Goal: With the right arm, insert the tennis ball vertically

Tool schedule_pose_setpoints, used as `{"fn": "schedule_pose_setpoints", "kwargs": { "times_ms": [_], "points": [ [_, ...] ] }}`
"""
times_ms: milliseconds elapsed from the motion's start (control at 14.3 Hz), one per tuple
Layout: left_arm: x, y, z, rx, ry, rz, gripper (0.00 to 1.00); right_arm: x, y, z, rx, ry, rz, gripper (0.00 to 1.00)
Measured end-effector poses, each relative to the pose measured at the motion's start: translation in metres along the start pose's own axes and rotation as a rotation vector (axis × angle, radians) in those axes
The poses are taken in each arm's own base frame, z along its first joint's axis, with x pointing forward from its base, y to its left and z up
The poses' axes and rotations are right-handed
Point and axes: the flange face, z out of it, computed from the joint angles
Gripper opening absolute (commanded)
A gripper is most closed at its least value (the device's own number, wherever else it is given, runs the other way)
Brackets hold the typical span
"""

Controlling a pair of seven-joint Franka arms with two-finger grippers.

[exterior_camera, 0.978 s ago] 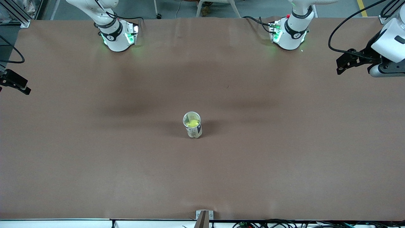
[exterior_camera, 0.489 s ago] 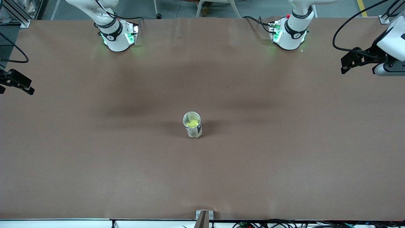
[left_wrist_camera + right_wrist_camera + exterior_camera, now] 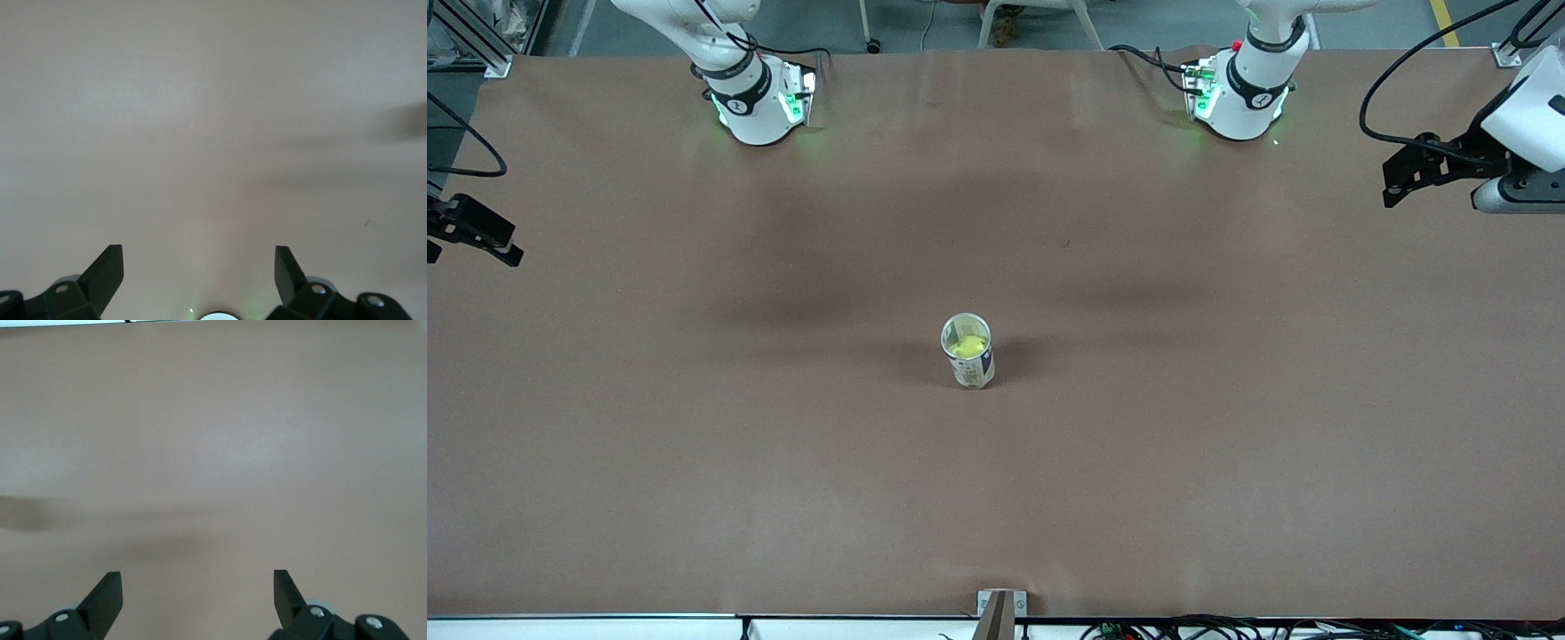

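- Surface: a wide table (image 3: 694, 462) under brown covering, bare apart from one item; grey floor shows past the edge where the arm bases stand.
- Tennis ball (image 3: 967, 348): yellow-green, sitting inside a clear canister (image 3: 969, 356) that stands upright, mouth up. The canister carries a printed label on its lower wall.
- Canister position: about the middle of the surface, roughly midway between the two ends and a little nearer the front-camera edge than the base edge. It casts a shadow toward the left arm's end.
- Right gripper (image 3: 197, 593): fingers spread wide with nothing between them; only bare brown surface shows in the right wrist view. In the front view it hangs over the edge at the right arm's end (image 3: 471, 231), well apart from the canister.
- Left gripper (image 3: 199, 270): fingers likewise spread, nothing held. In the front view it hangs over the surface at the left arm's end (image 3: 1409, 173), well apart from the canister.
- Arm bases: right base (image 3: 756, 102) and left base (image 3: 1240, 93) on the edge farthest from the front camera, both showing green lights.
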Motion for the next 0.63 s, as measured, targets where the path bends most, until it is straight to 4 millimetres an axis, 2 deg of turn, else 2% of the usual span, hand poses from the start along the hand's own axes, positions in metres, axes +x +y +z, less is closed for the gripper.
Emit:
{"fn": "schedule_pose_setpoints", "kwargs": {
  "times_ms": [140,629],
  "points": [
    [0.0001,-0.0022,0.0002,0.000,0.000,-0.004,1.00,-0.0003,0.0050,0.0001,-0.001,0.000,0.009,1.00],
    [0.0054,-0.0059,0.0033,-0.002,-0.004,-0.007,1.00,-0.0002,0.0037,0.0003,0.000,-0.001,0.007,1.00]
  ]
}}
